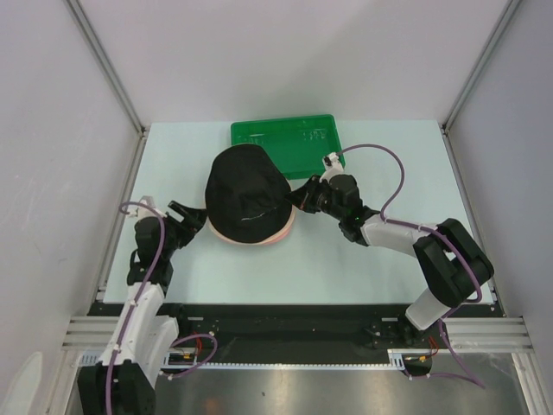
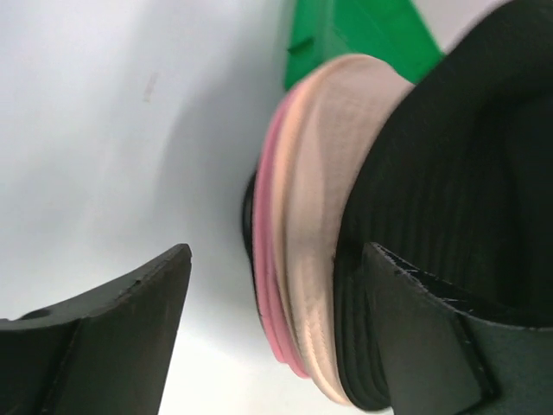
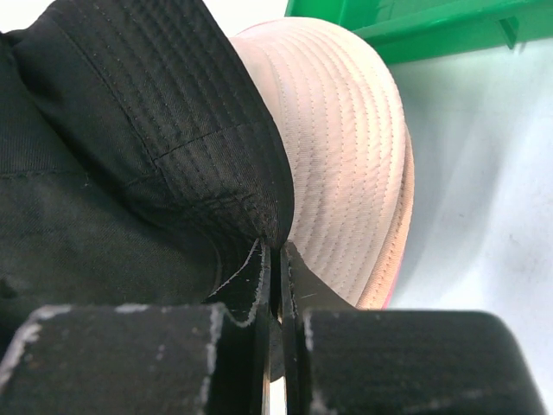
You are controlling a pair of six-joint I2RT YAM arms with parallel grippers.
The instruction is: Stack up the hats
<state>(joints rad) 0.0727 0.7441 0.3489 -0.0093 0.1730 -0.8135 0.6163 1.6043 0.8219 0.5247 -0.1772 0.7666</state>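
black hat point(image 1: 244, 194) brim in right gripper point(image 1: 303, 197)

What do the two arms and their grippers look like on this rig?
Both arms have white links and bulky black joints: left arm, right arm. A thin purple cable runs along each. The left gripper and right gripper are black. Their fingers are flat, matte black plastic with whitish scuffs along the edges.
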